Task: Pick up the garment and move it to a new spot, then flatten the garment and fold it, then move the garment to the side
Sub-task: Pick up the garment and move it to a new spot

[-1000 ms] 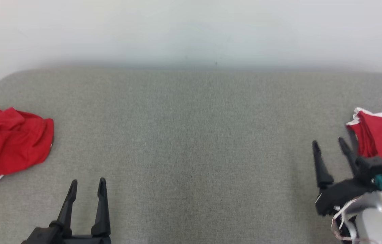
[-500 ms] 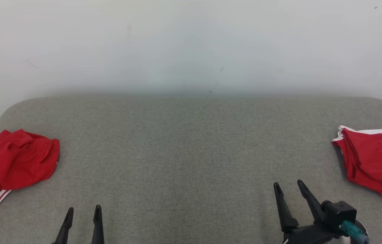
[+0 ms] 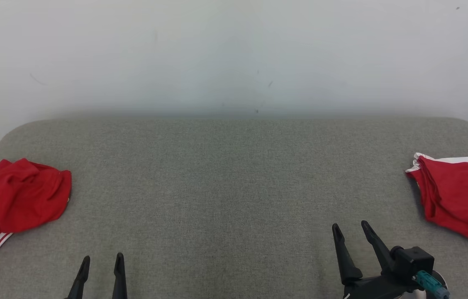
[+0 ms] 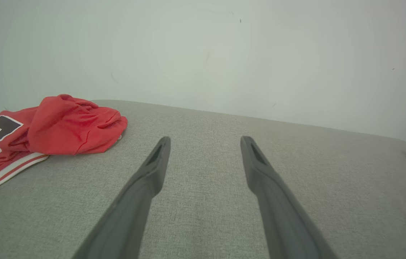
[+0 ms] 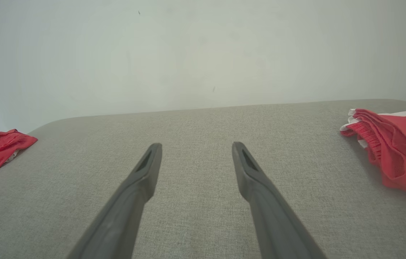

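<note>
Reaching for the crumpled garment (image 3: 18, 199) at 9 o'clock looks like the step due; aim left gripper (image 3: 102, 256) at a raised fold, not the flat hem. It sits at 7 o'clock, right gripper (image 3: 350, 225) at 5, both pointing near 12 w/ fingers spread wide, holding nothing. Folded garment (image 3: 458, 191) lies at 3 o'clock.

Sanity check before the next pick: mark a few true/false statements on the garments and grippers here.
1. The left gripper is open and holds nothing. True.
2. The right gripper is shut on the folded red garment. False: it is open and apart from the garment, holding nothing.
3. The crumpled red garment lies at the left end of the grey surface. True.
4. The crumpled red garment is plain red. False: it has white stripes and black-and-white lettering.
</note>
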Robot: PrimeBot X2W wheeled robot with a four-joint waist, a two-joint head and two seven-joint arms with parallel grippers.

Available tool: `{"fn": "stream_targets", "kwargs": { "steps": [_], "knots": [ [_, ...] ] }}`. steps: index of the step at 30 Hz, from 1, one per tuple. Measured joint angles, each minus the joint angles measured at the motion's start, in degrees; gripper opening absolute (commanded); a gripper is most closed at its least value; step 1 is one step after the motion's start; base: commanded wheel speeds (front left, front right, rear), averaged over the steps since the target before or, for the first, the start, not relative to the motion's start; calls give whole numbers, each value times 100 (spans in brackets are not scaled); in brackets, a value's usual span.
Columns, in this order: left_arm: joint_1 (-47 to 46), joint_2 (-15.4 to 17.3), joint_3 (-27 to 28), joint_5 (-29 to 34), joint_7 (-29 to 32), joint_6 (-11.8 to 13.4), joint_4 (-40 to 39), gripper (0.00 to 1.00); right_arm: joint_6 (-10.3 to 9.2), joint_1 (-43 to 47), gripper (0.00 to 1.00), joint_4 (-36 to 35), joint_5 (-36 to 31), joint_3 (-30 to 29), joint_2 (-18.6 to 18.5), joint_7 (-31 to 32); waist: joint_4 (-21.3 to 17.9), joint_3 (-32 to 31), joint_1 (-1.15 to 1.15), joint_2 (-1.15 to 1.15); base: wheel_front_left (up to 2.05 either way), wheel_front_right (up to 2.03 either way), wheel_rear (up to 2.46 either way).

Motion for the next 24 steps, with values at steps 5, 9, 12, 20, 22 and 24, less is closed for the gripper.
{"fn": "stream_targets", "kwargs": {
  "steps": [5,9,12,20,22,24],
  "knots": [
    [-24,-9,-7,9,0,-2,52,100,0,6,100,26,43,25,22,3,66,3,0,0,0,0,0],
    [-80,-13,-12,32,0,-15,82,100,0,23,100,48,44,16,29,4,218,1,0,0,0,0,0],
    [-120,-13,-2,42,0,-27,107,100,0,37,100,48,59,69,32,8,386,1,0,0,0,0,0],
    [-98,-7,14,100,0,-29,159,100,-1,152,100,35,111,157,47,-4,1062,-16,0,1,0,0,0],
    [-90,3,44,114,1,-29,165,100,-1,151,100,44,135,224,51,-14,1270,-20,0,0,0,0,0],
    [-70,22,66,118,0,-30,171,100,-1,152,100,57,152,255,54,-23,1485,-26,0,1,0,0,0]
  ]
}}
